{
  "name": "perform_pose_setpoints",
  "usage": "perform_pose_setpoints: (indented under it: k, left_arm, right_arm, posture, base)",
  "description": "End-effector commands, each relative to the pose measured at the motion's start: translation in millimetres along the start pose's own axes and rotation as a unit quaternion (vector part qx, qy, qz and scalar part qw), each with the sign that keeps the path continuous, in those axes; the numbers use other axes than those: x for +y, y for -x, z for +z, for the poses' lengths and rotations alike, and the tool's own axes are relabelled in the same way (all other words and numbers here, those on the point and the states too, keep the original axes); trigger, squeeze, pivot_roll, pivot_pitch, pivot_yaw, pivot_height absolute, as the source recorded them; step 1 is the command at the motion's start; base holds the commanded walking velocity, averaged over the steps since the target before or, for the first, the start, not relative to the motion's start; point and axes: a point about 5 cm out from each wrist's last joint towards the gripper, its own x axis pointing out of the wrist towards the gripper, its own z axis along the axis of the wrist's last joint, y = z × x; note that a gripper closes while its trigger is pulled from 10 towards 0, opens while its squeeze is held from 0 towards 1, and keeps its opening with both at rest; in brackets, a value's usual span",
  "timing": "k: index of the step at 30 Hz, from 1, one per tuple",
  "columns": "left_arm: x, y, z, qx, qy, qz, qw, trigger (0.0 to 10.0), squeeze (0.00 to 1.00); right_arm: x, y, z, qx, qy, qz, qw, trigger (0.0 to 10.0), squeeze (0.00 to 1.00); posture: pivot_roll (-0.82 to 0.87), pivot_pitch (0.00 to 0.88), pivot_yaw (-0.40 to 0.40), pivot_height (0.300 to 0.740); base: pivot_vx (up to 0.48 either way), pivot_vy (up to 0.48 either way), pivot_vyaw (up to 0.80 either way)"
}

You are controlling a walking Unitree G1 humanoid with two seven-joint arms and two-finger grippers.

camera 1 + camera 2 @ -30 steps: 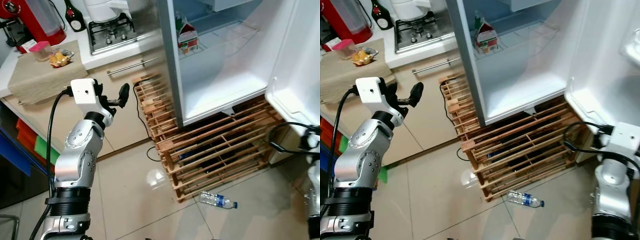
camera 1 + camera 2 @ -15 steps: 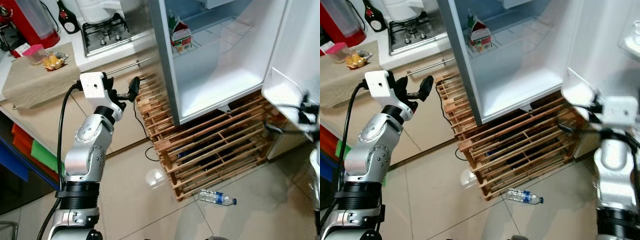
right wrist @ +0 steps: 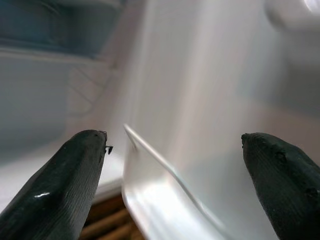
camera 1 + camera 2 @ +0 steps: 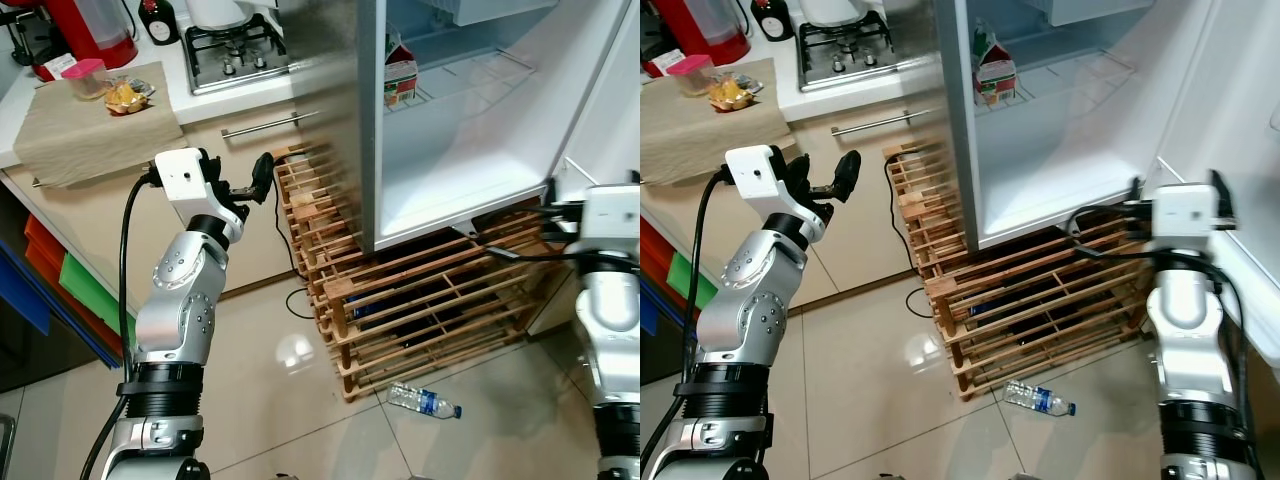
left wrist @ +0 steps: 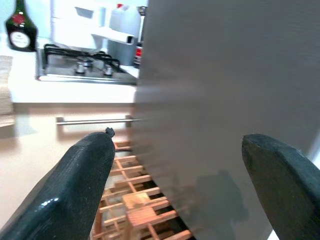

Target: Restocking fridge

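The fridge [image 4: 450, 150] stands open, with a milk carton [image 4: 400, 80] on its wire shelf. A plastic water bottle [image 4: 424, 402] lies on the tiled floor in front of the wooden pallet [image 4: 420, 300] under the fridge. My left gripper [image 5: 180, 175] is raised beside the fridge's grey side wall, open and holding nothing. My right gripper [image 3: 185, 175] is up at the lower part of the open fridge door [image 4: 1240, 120], open, with the door shelf's rim [image 3: 165, 170] between its fingers' line of sight.
To the left runs a counter with a gas hob [image 4: 235, 50], a red appliance [image 4: 80, 30], a dark bottle [image 4: 160, 18] and a cloth [image 4: 90, 130] bearing snacks. A black cable [image 4: 290, 290] trails on the floor by the pallet.
The camera has shifted. My right arm has risen from low at the right to the fridge door's lower edge. The left gripper has stayed raised and open.
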Motion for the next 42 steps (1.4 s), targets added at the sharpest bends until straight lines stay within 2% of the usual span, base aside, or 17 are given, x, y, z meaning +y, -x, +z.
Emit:
perform_pose_setpoints:
  k: [1, 5, 6, 8, 10, 13, 15, 16, 17, 20, 21, 23, 28, 33, 40, 42]
  left_arm:
    - [-4.3, -4.4, 4, -0.006, -0.005, -0.012, 1.000, 10.0, 0.00]
    - [-5.1, -6.6, 4, -0.001, -0.006, -0.020, 1.000, 10.0, 0.00]
    - [-6.1, -8.1, 3, 0.002, -0.006, -0.024, 1.000, 10.0, 0.00]
    - [-6.5, -8.5, 3, 0.003, -0.006, -0.026, 1.000, 10.0, 0.00]
    - [-10.5, -11.7, 1, 0.008, -0.006, -0.040, 0.999, 10.0, 0.00]
    - [-13.9, -14.3, 0, 0.014, -0.007, -0.050, 0.999, 10.0, 0.00]
    - [-14.8, -15.5, -1, 0.016, -0.007, -0.054, 0.998, 10.0, 0.00]
    - [-14.8, -15.5, -1, 0.016, -0.007, -0.054, 0.998, 10.0, 0.00]
    - [-15.0, -16.0, -1, 0.016, -0.008, -0.055, 0.998, 10.0, 0.00]
    - [-14.6, -16.6, -1, 0.017, -0.008, -0.056, 0.998, 10.0, 0.00]
    - [-14.6, -16.6, -1, 0.017, -0.008, -0.056, 0.998, 10.0, 0.00]
    - [-14.5, -16.9, -1, 0.018, -0.009, -0.057, 0.998, 10.0, 0.00]
    - [-14.6, -16.4, -3, 0.020, -0.009, -0.060, 0.998, 10.0, 0.00]
    - [-14.1, -16.3, -2, 0.020, -0.010, -0.059, 0.998, 10.0, 0.00]
    - [-12.3, -15.0, -3, 0.024, -0.017, -0.061, 0.998, 10.0, 0.00]
    - [-10.9, -15.3, -1, 0.024, -0.020, -0.062, 0.998, 10.0, 0.00]
  right_arm:
    - [5.5, 6.5, -7, 0.023, -0.030, 0.009, 0.999, 10.0, 0.00]
    - [2.5, 14.8, -17, 0.046, -0.029, -0.004, 0.999, 10.0, 0.00]
    - [-5.6, 18.4, -23, 0.057, -0.023, -0.022, 0.998, 10.0, 0.00]
    - [-8.5, 19.4, -24, 0.059, -0.020, -0.028, 0.998, 10.0, 0.00]
    - [-25.7, 24.8, -32, 0.078, -0.003, -0.054, 0.996, 10.0, 0.00]
    - [-35.4, 32.9, -41, 0.105, -0.004, -0.065, 0.992, 10.0, 0.00]
    - [-28.7, 40.0, -52, 0.137, -0.025, -0.044, 0.989, 10.0, 0.00]
    - [-28.7, 40.0, -52, 0.137, -0.025, -0.044, 0.989, 10.0, 0.00]
    - [-19.4, 45.1, -57, 0.156, -0.041, -0.018, 0.987, 10.0, 0.00]
    - [4.1, 57.5, -65, 0.180, -0.051, 0.043, 0.981, 10.0, 0.00]
    - [4.1, 57.5, -65, 0.180, -0.051, 0.043, 0.981, 10.0, 0.00]
    - [14.0, 64.5, -71, 0.197, -0.046, 0.069, 0.977, 10.0, 0.00]
    - [-9.7, 61.3, -76, 0.201, 0.001, 0.027, 0.979, 10.0, 0.00]
    - [-23.4, 57.4, -79, 0.204, 0.014, 0.012, 0.979, 10.0, 0.00]
    - [-36.4, 42.2, -75, 0.177, 0.049, -0.017, 0.983, 10.0, 0.00]
    - [-46.5, 31.8, -68, 0.157, 0.077, -0.032, 0.984, 10.0, 0.00]
  posture:
    - [-0.15, 0.000, 0.144, 0.740]
    - [-0.16, 0.000, 0.168, 0.740]
    - [-0.17, 0.000, 0.182, 0.740]
    - [-0.17, 0.000, 0.182, 0.740]
    - [-0.19, 0.000, 0.200, 0.740]
    - [-0.20, 0.000, 0.213, 0.740]
    - [-0.21, 0.000, 0.217, 0.740]
    - [-0.21, 0.000, 0.217, 0.740]
    - [-0.21, 0.000, 0.219, 0.740]
    - [-0.21, 0.000, 0.220, 0.740]
    - [-0.21, 0.000, 0.220, 0.740]
    - [-0.21, 0.000, 0.220, 0.740]
    - [-0.21, 0.000, 0.218, 0.740]
    - [-0.20, 0.000, 0.218, 0.740]
    - [-0.19, 0.000, 0.231, 0.740]
    - [-0.17, 0.000, 0.240, 0.740]
  base:
    - [0.000, 0.000, 0.00]
    - [0.000, 0.000, 0.00]
    - [0.000, 0.000, 0.00]
    - [0.000, 0.000, 0.00]
    - [0.000, 0.000, 0.00]
    - [0.000, 0.000, 0.00]
    - [0.000, 0.000, 0.00]
    - [0.000, 0.000, 0.00]
    - [0.000, 0.000, 0.00]
    - [0.000, 0.000, 0.00]
    - [0.000, 0.000, 0.00]
    - [0.000, 0.000, 0.00]
    - [0.000, 0.000, 0.00]
    - [0.000, 0.000, 0.00]
    - [0.000, 0.000, 0.00]
    - [0.000, 0.000, 0.00]
